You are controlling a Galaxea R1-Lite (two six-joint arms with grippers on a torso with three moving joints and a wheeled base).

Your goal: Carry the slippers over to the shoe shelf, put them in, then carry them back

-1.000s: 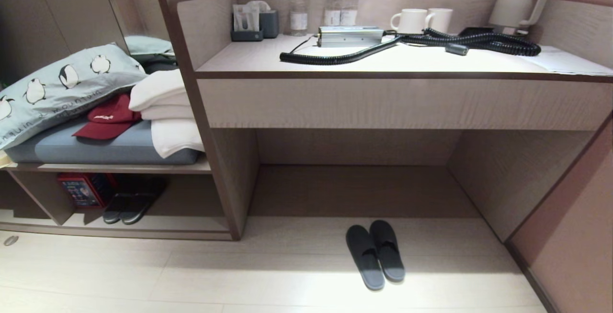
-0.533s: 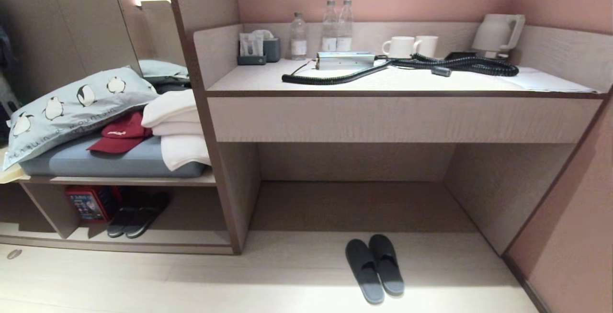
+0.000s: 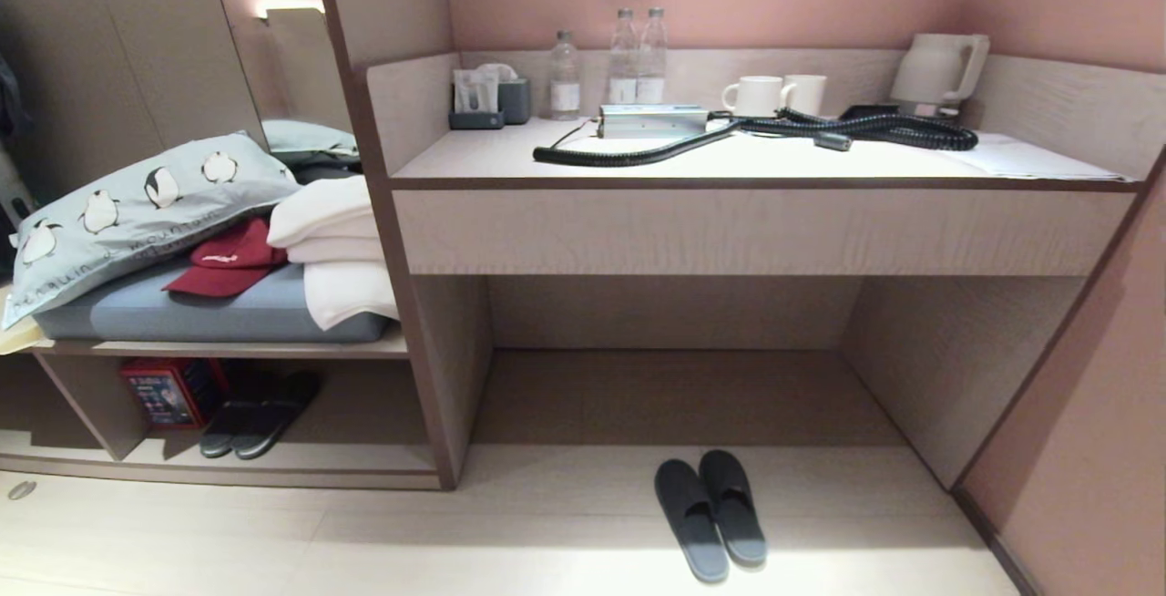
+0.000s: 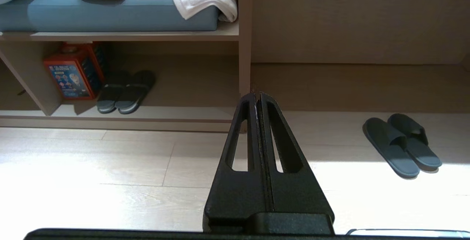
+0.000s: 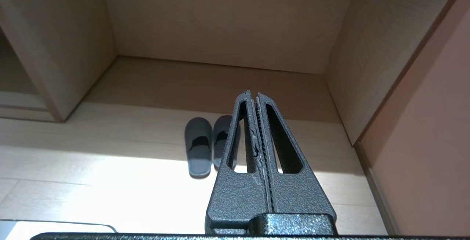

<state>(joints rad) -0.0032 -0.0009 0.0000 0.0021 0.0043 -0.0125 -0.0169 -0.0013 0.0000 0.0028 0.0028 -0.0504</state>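
Observation:
The grey-blue slippers (image 3: 710,514) lie side by side on the pale floor in front of the desk recess, toes toward it. They also show in the left wrist view (image 4: 402,144) and the right wrist view (image 5: 200,146). The shoe shelf (image 3: 355,459) is the low open cubby at lower left, under the cushioned bench. My left gripper (image 4: 257,95) is shut and empty, held above the floor near the shelf's right post. My right gripper (image 5: 253,94) is shut and empty too, well short of the slippers. Neither arm shows in the head view.
A darker pair of slippers (image 3: 260,414) and a red box (image 3: 164,391) sit in the left part of the shoe shelf. Above it lie a pillow, a red cap (image 3: 223,263) and white towels. The desk (image 3: 747,222) carries bottles, mugs, a kettle and a coiled cable. A wall (image 3: 1084,468) closes the right side.
The whole head view has shifted: the desk and the shelf sit lower in the picture, so the camera has moved. The slippers have not moved on the floor.

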